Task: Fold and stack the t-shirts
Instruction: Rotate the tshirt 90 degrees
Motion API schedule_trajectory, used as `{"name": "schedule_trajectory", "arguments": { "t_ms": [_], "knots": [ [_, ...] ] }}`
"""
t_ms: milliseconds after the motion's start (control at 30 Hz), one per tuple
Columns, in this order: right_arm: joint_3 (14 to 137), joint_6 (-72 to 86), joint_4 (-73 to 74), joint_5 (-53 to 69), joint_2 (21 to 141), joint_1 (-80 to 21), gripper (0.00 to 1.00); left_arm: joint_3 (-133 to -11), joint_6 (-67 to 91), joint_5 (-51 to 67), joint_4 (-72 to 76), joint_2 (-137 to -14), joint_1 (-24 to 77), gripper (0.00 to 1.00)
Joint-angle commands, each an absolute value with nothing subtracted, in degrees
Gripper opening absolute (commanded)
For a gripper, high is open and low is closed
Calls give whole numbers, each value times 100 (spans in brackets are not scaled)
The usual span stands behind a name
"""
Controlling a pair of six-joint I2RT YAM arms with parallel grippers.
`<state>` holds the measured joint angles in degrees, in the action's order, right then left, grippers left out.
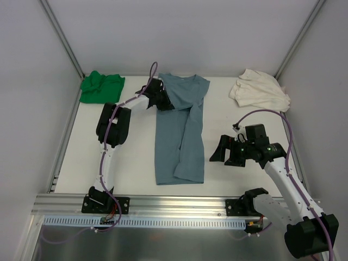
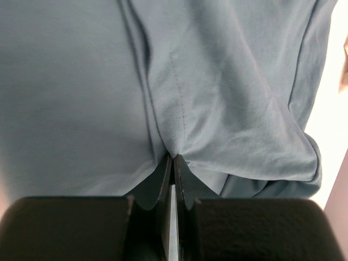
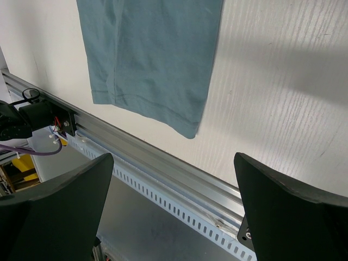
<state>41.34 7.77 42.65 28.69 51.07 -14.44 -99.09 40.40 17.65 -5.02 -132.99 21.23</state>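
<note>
The left pincer (image 2: 173, 162) clamps the blue-grey t-shirt (image 1: 173, 147); the right pincer (image 3: 172, 163) gapes empty. A low, even carry should fold cleanest.

Left arm (image 1: 111, 130) is stretched well forward, elbow hiked up. Left gripper (image 2: 173, 159) is clamped tight, with a fold of the blue-grey t-shirt (image 2: 217, 109) pinched between the fingers. Right arm (image 1: 283, 174) is tucked nearer its base, wrist turned leftward, and the right gripper (image 3: 174, 159) is spread wide apart.
</note>
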Motion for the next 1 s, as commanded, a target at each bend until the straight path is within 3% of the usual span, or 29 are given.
{"name": "schedule_trajectory", "arguments": {
  "t_ms": [0,567,600,633,667,700,967],
  "knots": [
    [4087,703,4131,2874,5106,-1397,99,-10169,3771,1661,-764,-12700,1864,0],
    [4131,686,4148,2892,5185,-1397,100,-10774,3630,1661,-1134,-13042,1477,2],
    [4131,686,4140,2892,5212,-1397,99,-10845,3630,1670,-1177,-13104,1468,13],
    [4148,686,4122,2900,5238,-1397,100,-10915,3639,1713,-1265,-13244,1468,33],
    [4157,677,4113,2900,5282,-1397,99,-11029,3656,1731,-1309,-13297,1450,79],
    [4166,677,4105,2900,5308,-1397,99,-11065,3665,1749,-1344,-13341,1450,98],
    [4122,826,3956,3005,5309,-1397,100,-10294,3516,2012,-1257,-12614,1468,99]
  ]
}}
